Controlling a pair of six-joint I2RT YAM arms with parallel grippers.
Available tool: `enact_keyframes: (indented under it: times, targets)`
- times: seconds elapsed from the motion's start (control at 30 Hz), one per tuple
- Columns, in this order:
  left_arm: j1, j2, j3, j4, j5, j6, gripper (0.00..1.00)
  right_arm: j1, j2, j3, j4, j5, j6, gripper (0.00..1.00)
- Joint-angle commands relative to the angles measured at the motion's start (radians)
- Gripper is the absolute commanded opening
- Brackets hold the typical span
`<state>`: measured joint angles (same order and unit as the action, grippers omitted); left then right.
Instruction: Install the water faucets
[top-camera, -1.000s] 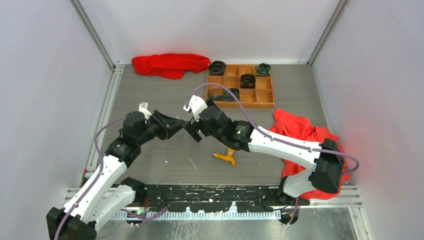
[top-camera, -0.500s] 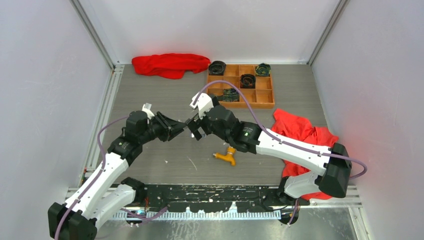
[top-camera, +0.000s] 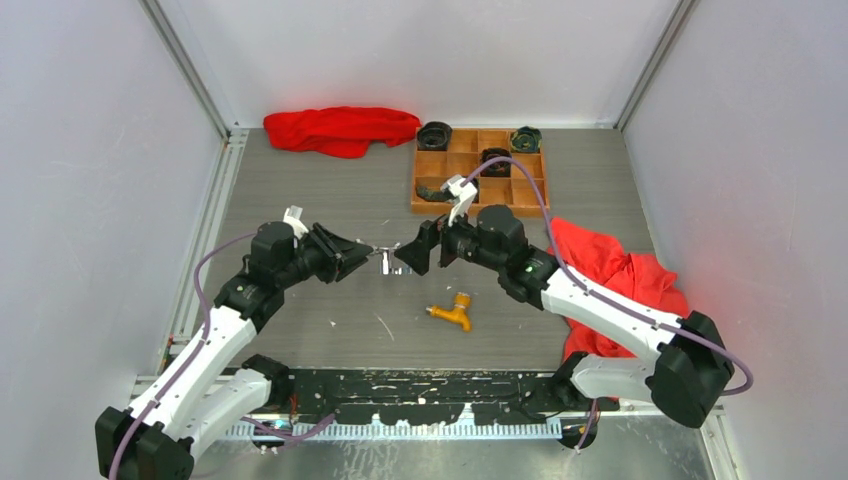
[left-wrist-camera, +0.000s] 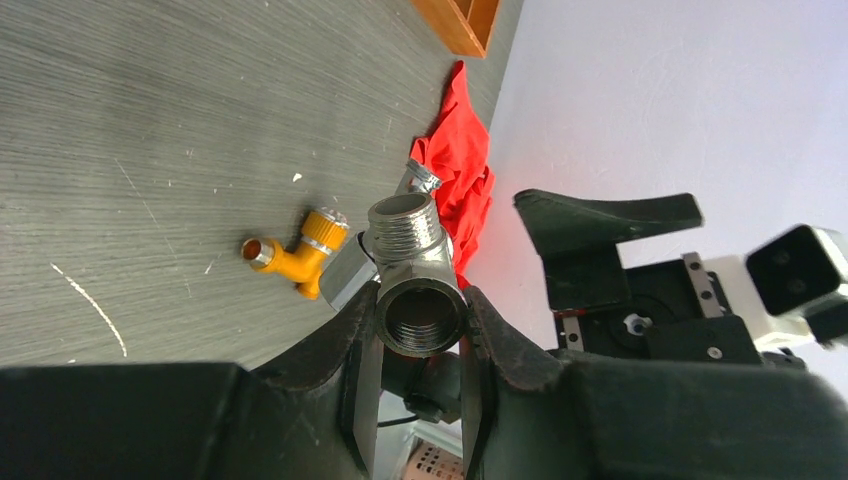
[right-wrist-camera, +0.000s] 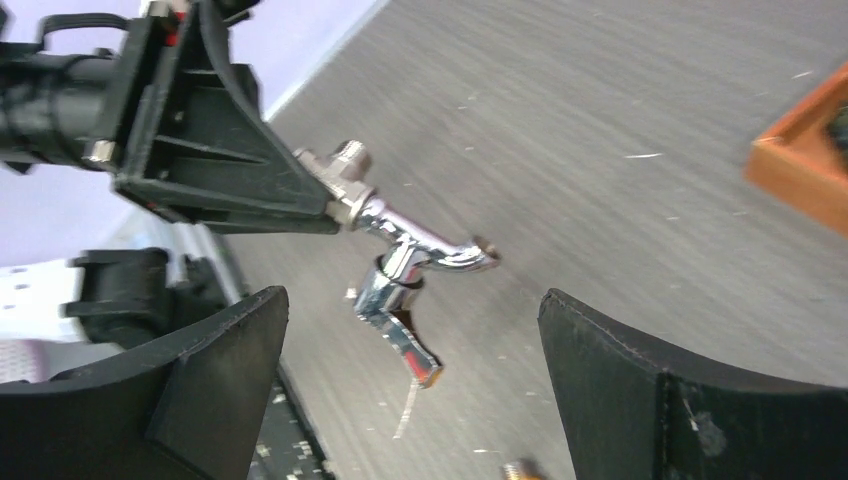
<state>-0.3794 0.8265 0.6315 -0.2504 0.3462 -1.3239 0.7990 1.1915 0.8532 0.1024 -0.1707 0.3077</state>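
Clamping the silver faucet (right-wrist-camera: 400, 225), seemingly airborne, left hand (top-camera: 366, 255) faces right hand (top-camera: 416, 252), spread wide.

The grey table (top-camera: 300, 190) bears an orange-yellow faucet (top-camera: 452, 312) lying just nearward of the right gripper (top-camera: 412, 250), a wooden tray (top-camera: 480, 210) just beyond it, and two cloths: a flat red cloth (top-camera: 340, 128) far beyond the left gripper (top-camera: 362, 256) — a crumpled red cloth (top-camera: 605, 262) behind the right.

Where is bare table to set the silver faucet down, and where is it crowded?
Bare table lies between the back red cloth and the left arm, and left of the orange faucet. Crowded: the right, with tray and second red cloth.
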Motion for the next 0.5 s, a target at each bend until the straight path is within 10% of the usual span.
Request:
enact_keyframes:
  times: [0.0, 0.47]
  targets:
    - [-0.003, -0.027, 0.01, 0.103, 0.035, 0.006, 0.0, -0.054, -0.019, -0.096, 0.305, -0.272, 0.25, 1.0]
    - [-0.003, -0.022, 0.01, 0.121, 0.038, 0.0, 0.0, -0.06, 0.115, -0.144, 0.556, -0.416, 0.425, 1.0]
